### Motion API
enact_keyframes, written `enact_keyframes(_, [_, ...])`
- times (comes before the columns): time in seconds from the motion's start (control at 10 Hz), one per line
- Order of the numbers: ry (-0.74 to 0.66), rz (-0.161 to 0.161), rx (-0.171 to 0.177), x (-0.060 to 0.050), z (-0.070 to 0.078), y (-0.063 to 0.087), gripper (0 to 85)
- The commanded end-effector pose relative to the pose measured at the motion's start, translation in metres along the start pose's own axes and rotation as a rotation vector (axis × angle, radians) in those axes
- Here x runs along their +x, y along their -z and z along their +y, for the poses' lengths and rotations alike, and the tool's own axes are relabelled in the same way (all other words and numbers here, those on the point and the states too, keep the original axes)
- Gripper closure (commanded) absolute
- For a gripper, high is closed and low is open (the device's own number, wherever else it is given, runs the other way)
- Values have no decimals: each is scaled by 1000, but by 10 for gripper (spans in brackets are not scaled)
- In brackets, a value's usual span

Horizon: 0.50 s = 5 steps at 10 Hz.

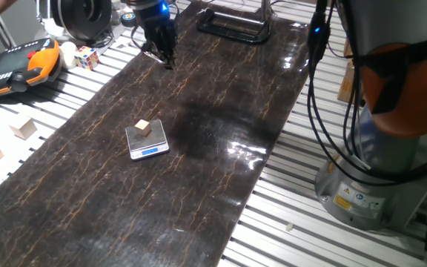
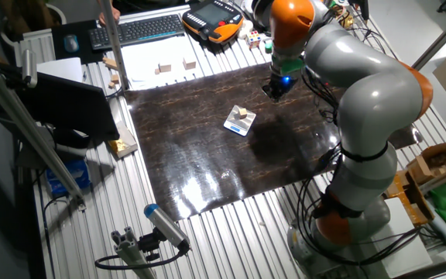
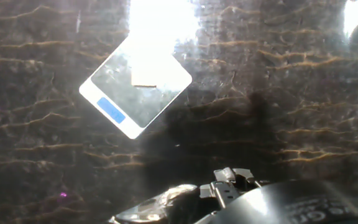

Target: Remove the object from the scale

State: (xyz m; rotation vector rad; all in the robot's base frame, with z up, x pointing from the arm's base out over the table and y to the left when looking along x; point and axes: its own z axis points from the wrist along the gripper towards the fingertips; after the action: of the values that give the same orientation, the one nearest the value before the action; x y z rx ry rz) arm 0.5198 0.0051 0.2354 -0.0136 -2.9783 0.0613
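While raised, gripper [image 1: 164, 55] hangs well apart from scale [image 1: 147, 140]

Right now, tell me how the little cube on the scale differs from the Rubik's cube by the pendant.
The small wooden cube is plain light tan; the Rubik's cube is multicoloured. The wooden cube sits on the scale over the dark mat; the Rubik's cube rests off the mat on the slatted table. The wooden cube looks smaller. Both are cube-shaped.
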Motion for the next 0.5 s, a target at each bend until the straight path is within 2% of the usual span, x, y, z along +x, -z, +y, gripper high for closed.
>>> enact_keyframes(0.0, [-17,-1,10,-10,6,2,640])
enact_keyframes(0.2, [-33,5,27,-33,23,1,483])
enact_keyframes(0.3, [-24,-12,68,-44,32,-6,427])
enact_keyframes(0.4, [-22,-26,81,-54,38,-15,383])
